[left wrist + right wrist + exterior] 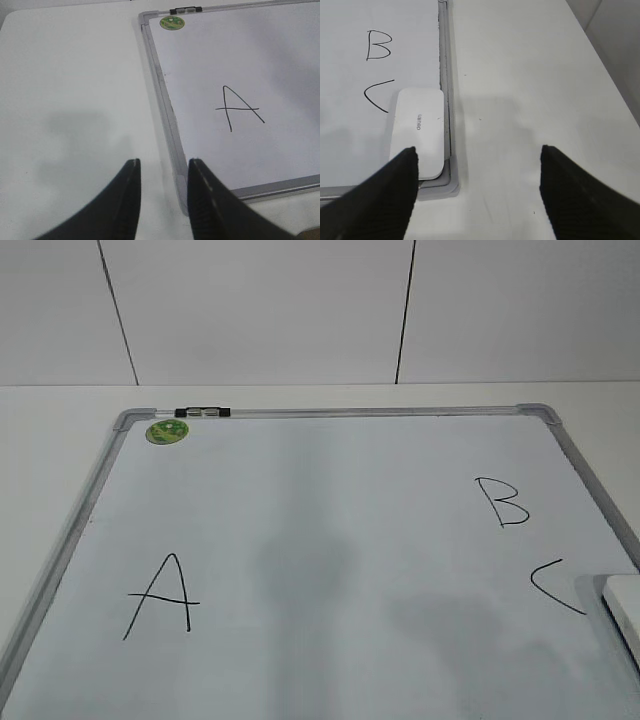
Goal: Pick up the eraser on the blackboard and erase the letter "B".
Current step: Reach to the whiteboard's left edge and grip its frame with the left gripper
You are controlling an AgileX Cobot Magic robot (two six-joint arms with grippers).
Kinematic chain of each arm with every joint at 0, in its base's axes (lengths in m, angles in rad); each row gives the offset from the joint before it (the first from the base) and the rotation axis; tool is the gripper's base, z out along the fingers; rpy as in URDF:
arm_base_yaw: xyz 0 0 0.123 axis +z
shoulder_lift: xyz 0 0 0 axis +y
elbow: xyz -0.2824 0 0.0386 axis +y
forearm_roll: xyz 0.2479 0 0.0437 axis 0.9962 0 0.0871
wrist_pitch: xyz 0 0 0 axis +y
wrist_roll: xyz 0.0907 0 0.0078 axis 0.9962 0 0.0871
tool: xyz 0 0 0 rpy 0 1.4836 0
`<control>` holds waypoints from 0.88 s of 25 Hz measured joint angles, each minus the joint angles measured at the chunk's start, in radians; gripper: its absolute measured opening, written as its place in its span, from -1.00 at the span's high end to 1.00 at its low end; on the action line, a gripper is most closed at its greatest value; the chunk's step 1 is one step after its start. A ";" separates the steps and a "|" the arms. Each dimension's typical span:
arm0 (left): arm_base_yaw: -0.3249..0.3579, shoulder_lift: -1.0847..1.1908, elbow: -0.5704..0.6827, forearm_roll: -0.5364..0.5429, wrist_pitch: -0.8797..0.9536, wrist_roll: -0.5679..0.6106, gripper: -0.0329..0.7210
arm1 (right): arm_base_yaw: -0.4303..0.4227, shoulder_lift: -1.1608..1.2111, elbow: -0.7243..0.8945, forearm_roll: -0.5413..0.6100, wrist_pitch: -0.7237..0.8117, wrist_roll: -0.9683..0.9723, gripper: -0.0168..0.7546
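The blackboard point(330, 570) is a white board with a silver-grey frame, lying flat on the table. The black letter "B" point(501, 502) is at its right; it also shows in the right wrist view point(377, 45). The white eraser point(418, 132) lies on the board's near right corner, beside the "C" point(377, 95); its edge shows in the exterior view point(625, 612). My right gripper point(478, 155) is open and empty, above the table just right of that corner. My left gripper point(163, 167) is open and empty over the board's near left corner point(181, 190).
A black "A" point(160, 595) is on the board's left. A round green magnet point(167, 431) sits at the far left corner, next to a black-and-silver clip point(201, 412) on the frame. White table point(530, 85) lies on both sides; a tiled wall stands behind.
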 joint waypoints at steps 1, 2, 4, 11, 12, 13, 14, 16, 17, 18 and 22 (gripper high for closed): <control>0.000 0.000 0.000 0.000 0.000 0.000 0.26 | 0.000 0.000 0.000 0.000 0.000 0.000 -0.56; 0.000 0.000 0.000 0.000 0.000 0.000 0.26 | 0.000 0.000 0.000 0.000 0.000 0.000 -0.56; 0.000 0.000 0.000 0.000 0.000 0.000 0.26 | 0.000 0.000 0.000 0.004 0.003 0.000 -0.56; 0.000 0.000 0.000 0.000 0.000 0.000 0.26 | 0.000 0.111 -0.045 0.118 0.030 0.000 -0.56; 0.000 0.000 0.000 -0.002 0.000 0.000 0.26 | 0.000 0.134 -0.051 0.134 0.033 0.000 -0.56; 0.000 0.000 0.000 -0.002 0.000 0.000 0.26 | 0.000 0.163 -0.058 0.151 0.034 0.000 -0.56; 0.000 0.000 0.000 -0.004 0.000 0.000 0.26 | 0.000 0.195 -0.066 0.166 0.038 0.000 -0.56; 0.000 0.000 0.000 -0.008 0.000 0.000 0.26 | 0.000 0.256 -0.083 0.188 0.044 0.014 -0.56; 0.000 0.000 0.000 -0.007 0.000 0.000 0.26 | 0.000 0.296 -0.090 0.198 0.044 0.029 -0.56; 0.000 0.000 0.000 -0.007 0.000 0.000 0.26 | 0.000 0.325 -0.098 0.203 0.044 0.040 -0.56; 0.000 0.016 0.000 -0.007 -0.002 0.000 0.26 | 0.000 0.468 -0.119 0.221 0.050 0.065 -0.56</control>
